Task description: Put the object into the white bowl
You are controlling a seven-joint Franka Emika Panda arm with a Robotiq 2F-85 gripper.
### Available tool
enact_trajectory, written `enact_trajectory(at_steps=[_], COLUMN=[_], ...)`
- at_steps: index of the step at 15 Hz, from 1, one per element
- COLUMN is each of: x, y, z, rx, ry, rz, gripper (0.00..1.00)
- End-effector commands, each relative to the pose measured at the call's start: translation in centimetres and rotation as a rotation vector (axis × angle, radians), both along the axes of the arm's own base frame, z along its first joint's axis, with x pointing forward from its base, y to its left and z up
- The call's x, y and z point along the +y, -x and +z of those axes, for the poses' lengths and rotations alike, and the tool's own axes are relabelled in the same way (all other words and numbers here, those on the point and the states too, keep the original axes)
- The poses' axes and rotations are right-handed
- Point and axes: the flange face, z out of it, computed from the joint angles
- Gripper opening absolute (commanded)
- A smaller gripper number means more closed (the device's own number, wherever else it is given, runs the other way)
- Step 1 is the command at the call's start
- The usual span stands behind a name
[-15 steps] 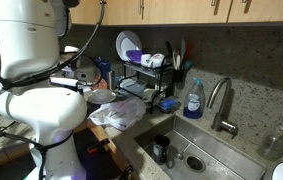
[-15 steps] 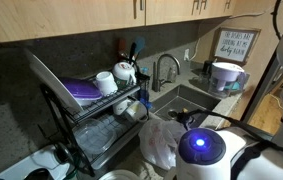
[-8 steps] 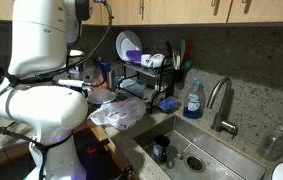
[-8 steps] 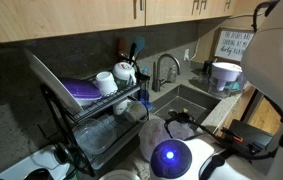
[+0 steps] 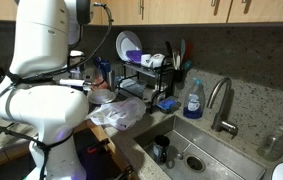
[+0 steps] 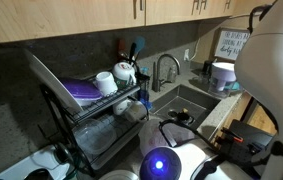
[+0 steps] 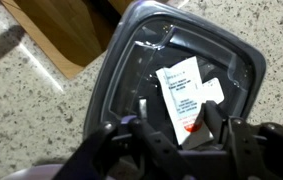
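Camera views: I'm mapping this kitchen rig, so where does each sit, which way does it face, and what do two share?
An exterior view: set back behind the white arm, facing the dish rack, faucet and sink.
An exterior view: close by the dish rack, facing along the counter to the faucet; the arm fills the right edge.
Wrist view: on the wrist, looking down into a grey tray of white packets; open end effector at the bottom.
Shared: both exterior views show rack, faucet and sink.
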Motion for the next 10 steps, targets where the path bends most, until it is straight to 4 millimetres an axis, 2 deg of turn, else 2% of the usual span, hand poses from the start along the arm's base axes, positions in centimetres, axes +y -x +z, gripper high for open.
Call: enact_trajectory(at_steps=[1,4,5,7,10], x=[0.6,0.8,0.8,0.7,0.4], y=[0.8,1.3,1.5,1.7,1.3], z=[1.3,2.1,2.2,2.6,3.4], rx=[-0.030,-0.056,-0.062,-0.069,-0.088], ry=[0.023,0.026,0.027,0.026,0.023], rz=[-0.004,-0.008,-0.012,-0.026,-0.047], gripper=[0.31,0.08,0.03,0.00,0.02])
